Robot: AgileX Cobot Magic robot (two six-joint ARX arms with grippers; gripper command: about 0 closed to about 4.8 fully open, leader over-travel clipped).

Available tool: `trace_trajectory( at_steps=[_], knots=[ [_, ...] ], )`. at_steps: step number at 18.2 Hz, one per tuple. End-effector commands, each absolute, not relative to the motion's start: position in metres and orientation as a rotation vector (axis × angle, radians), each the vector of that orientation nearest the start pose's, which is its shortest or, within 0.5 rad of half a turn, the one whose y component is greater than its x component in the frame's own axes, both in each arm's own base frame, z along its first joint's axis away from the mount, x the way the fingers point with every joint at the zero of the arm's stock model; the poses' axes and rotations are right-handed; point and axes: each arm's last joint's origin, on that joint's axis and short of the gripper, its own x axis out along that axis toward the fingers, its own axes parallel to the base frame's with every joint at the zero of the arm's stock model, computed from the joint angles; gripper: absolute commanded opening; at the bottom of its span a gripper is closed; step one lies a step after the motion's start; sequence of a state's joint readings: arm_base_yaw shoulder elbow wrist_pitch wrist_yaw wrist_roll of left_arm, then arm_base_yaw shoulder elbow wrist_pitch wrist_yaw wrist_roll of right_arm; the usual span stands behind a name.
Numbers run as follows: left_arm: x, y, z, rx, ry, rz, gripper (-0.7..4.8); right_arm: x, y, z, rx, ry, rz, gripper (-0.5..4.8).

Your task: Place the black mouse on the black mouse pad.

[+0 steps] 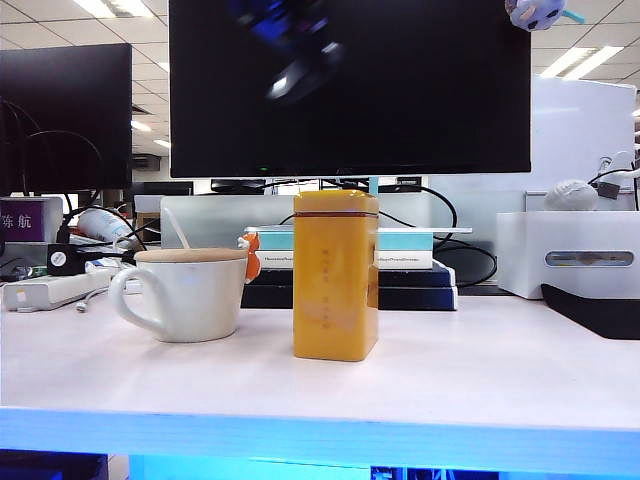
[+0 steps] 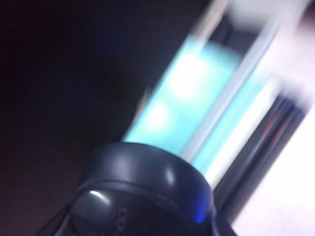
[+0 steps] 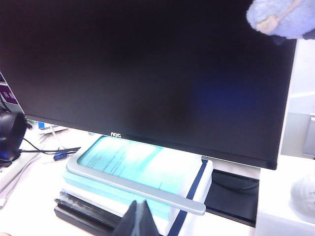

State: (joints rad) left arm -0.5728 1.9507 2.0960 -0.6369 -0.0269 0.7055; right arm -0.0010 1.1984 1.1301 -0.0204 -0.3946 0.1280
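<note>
The black mouse (image 2: 147,196) fills the near part of the left wrist view, sharp against a smeared background, with a small blue light on its side. My left gripper (image 1: 296,62) is shut on it and shows in the exterior view only as a dark blurred streak high in front of the monitor. Its fingers are hidden behind the mouse. The black mouse pad (image 1: 600,312) lies flat at the right edge of the desk. My right gripper (image 3: 141,210) is shut on nothing and hovers over the stack of books (image 3: 133,169).
A white mug (image 1: 190,293) and a tall yellow box (image 1: 336,275) stand at the front of the desk. Behind them are the books (image 1: 400,260) and a big monitor (image 1: 420,90). A white box (image 1: 570,250) at the right carries a pale grey ball-like thing.
</note>
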Motion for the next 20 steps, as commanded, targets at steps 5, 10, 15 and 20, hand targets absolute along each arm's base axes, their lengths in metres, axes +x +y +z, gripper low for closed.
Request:
trace_trajectory(
  at_steps=[5,10,15,20],
  knots=[
    [0.322,-0.299,0.404,0.747,0.156,-0.889,2.05,0.265,0.009,0.390,0.134,0.088,0.349,-0.04],
    [0.309,-0.336,0.371,0.747,0.238,-1.045,2.05,0.252,0.007,0.419,0.117,-0.129,0.276,-0.04],
    [0.318,-0.372,0.297,0.806,0.431,-1.152,2.05,0.245,0.007,0.438,0.110,-0.182,0.275,-0.04],
    [0.322,-0.389,0.251,0.628,0.651,-1.096,2.05,0.246,0.007,0.435,0.115,-0.149,0.276,-0.04]
  ],
)
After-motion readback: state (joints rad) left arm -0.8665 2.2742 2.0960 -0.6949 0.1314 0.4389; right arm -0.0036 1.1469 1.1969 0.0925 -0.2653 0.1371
